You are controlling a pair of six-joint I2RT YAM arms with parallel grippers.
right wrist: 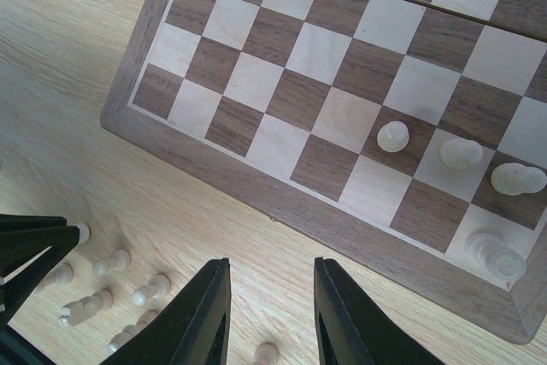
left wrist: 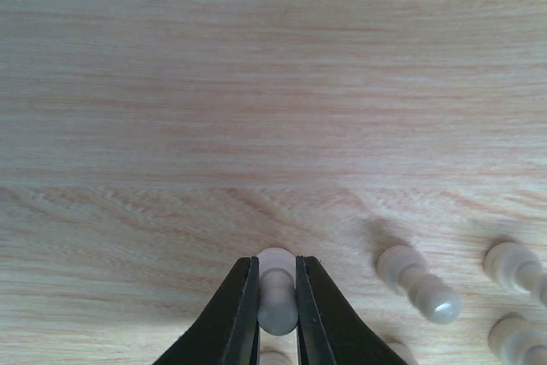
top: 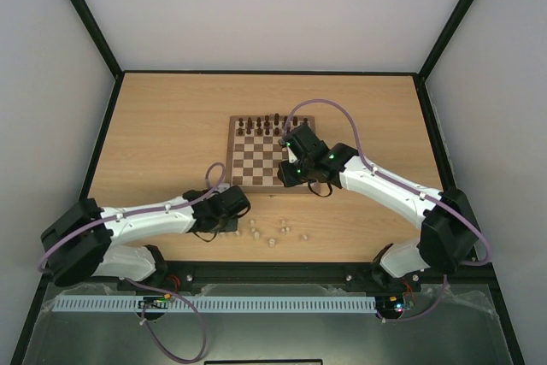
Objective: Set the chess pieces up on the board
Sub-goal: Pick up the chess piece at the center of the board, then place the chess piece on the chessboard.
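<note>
1. Near the front edge of the light-wood bench [top: 171,126], the left arm lies low, stretched rightward from its base, with its wrist tipped down at the scatter of loose pale chess pieces [top: 273,232].
2. The left fingers [left wrist: 235,318] are closed on one pale piece [left wrist: 276,297], pinching it between their black tips. Its rounded end shows just beyond them. Whether it touches the bench cannot be told.
3. Just to the right of that pinch, several more pale pieces [left wrist: 419,284] stand upright on the wood, close together but apart from the held one.
4. The right arm rises from its base at the front right, then angles leftward and away, so its wrist hangs over the near right part of the board [top: 252,164].
5. The right fingers [right wrist: 201,322] are spread wide with nothing between them, and in the wrist view they hang over bare bench just off the board's near border.
6. The board sits toward the middle of the bench, square to its edges. Dark pieces [top: 265,124] fill its two far rows.
7. Four pale pieces stand by the near right corner: one on the corner square [right wrist: 496,254], and three side by side in the next row [right wrist: 461,153].
8. Plain white walls [top: 256,6] enclose the bench, edged by a black frame [top: 85,10]. Purple cables [top: 342,117] loop along both arms.
</note>
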